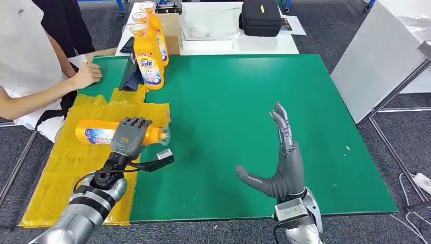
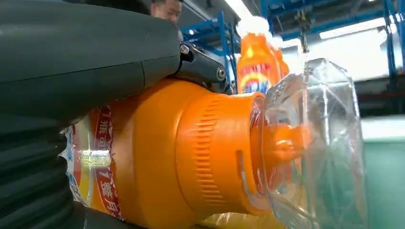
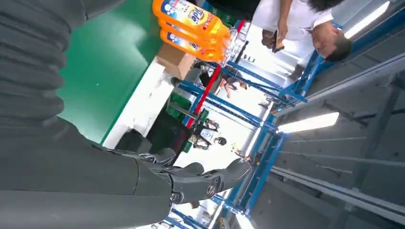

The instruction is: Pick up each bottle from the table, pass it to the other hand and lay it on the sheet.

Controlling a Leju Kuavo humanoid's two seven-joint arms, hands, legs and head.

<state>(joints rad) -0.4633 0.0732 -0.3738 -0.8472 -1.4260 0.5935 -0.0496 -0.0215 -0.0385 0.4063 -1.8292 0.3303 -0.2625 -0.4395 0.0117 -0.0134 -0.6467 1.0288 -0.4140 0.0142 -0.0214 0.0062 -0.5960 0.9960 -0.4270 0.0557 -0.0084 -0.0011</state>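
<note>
The bottle [image 1: 104,133] is held on its side above the yellow sheet [image 1: 66,173], long axis running across the robot's front, clear cap toward the green table [image 1: 244,101] and base toward the sheet's outer edge. The left hand [image 1: 129,136] rests over the bottle's shoulder from above, fingers wrapped around the orange body just behind the cap; the left wrist view confirms contact between hand and bottle [image 2: 191,157]. The bottle is not yet laid down, so the coming move is judged to be a lowering onto the sheet, then a release.

The right hand [image 1: 282,162] hovers over the green table, well apart from the sheet, fingers extended and spread, holding nothing.

Appearance: orange plastic body, printed label, ribbed orange collar, transparent faceted cap.

2 or more upright bottles [image 1: 149,56] stand at the table's far left, beside a person's hand [image 1: 87,75].
</note>
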